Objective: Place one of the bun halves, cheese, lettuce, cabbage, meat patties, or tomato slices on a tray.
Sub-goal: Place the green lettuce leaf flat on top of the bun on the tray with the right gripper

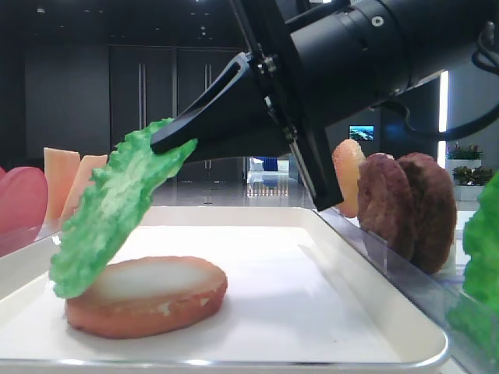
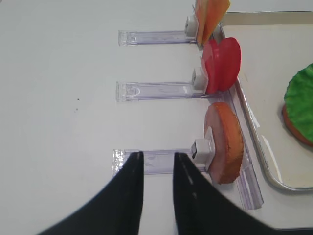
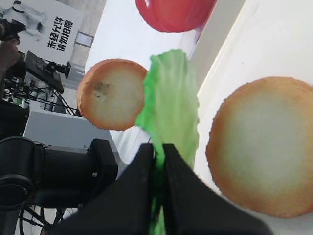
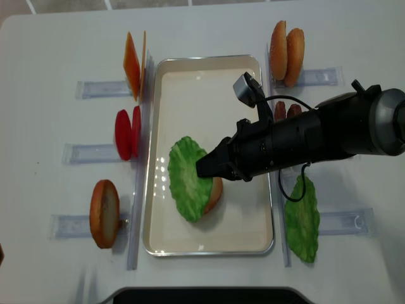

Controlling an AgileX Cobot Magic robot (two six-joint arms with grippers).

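One frilly bright-green lettuce leaf point(image 1: 117, 206) hangs tilted from the black right hand point(image 1: 181, 139), whose fingers pinch its upper edge; its lower end rests on the pale face of a round tan bun half point(image 1: 148, 296) lying on the shallow cream-white rectangular tray point(image 1: 327, 296). Beside the tray's right rim stand two dark reddish-brown meat patties point(image 1: 409, 206) on edge, and pale-orange cheese slices point(image 1: 66, 183) stand at the left.

Seen from the right wrist, the fingers are pressed together on the leaf, with the bun half below at right and another bun half point(image 3: 112, 94) upright off the tray.

From the left wrist, the left hand point(image 2: 157, 169) hovers with its fingers spread over the white tabletop point(image 2: 58, 98), just before a clear plastic holder point(image 2: 156, 160), with pinkish-red tomato slices point(image 2: 222, 63) beyond.

From overhead, the leaf covers most of the bun half, left of the tray's centre; a second green leaf point(image 4: 302, 221) lies right of the tray.
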